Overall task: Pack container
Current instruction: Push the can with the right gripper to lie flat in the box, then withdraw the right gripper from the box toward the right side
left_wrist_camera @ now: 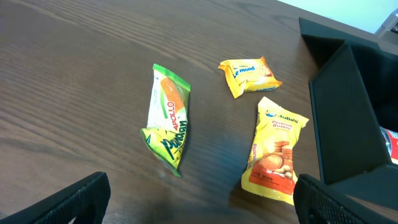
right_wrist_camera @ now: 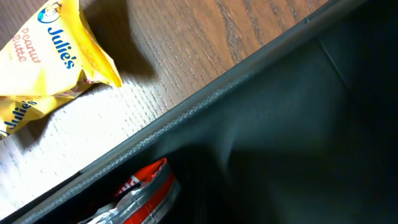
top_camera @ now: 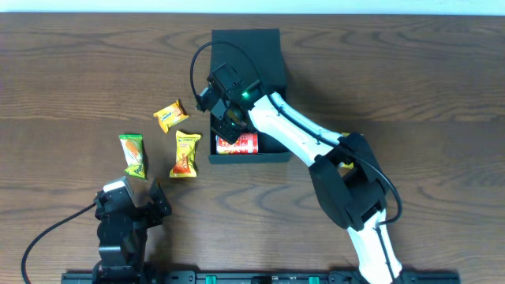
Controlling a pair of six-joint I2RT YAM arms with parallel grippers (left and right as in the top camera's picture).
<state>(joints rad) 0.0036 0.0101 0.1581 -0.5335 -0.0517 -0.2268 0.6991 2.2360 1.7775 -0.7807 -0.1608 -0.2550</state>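
1. The container (top_camera: pixel 260 63) stands at the far middle of the table (top_camera: pixel 410 71), flap lid raised at the back. A red can (top_camera: pixel 237 144) lies inside against the near wall.
2. Handling (judgement): rigid cardboard, so stiff walls and light weight. The matte surface should not slip. The hinge is the weak spot. Best holds are the top rim of a side wall, or the free edge of the flap for closing.
3. The right gripper (top_camera: pixel 227 118) hangs over the box's near-left corner. Its fingers are closed.
4. The left gripper (top_camera: pixel 139 197) sits near the table's front edge with fingers wide apart, holding nothing.
5. Three packets lie left of the box, none touching it.
6. Readable text:
   - The green packet (left_wrist_camera: pixel 166 118) reads "APOLLO" and "Pandan".
   - The yellow packet (left_wrist_camera: pixel 275 152) reads "Julie's", and the right wrist view adds "Peanut Butte…".
   - The small orange packet (left_wrist_camera: pixel 250 76) reads "…e mond".
   - The can's lettering is too cropped to read.
7. Packets (judgement): light, crinkly film, likely slippery.
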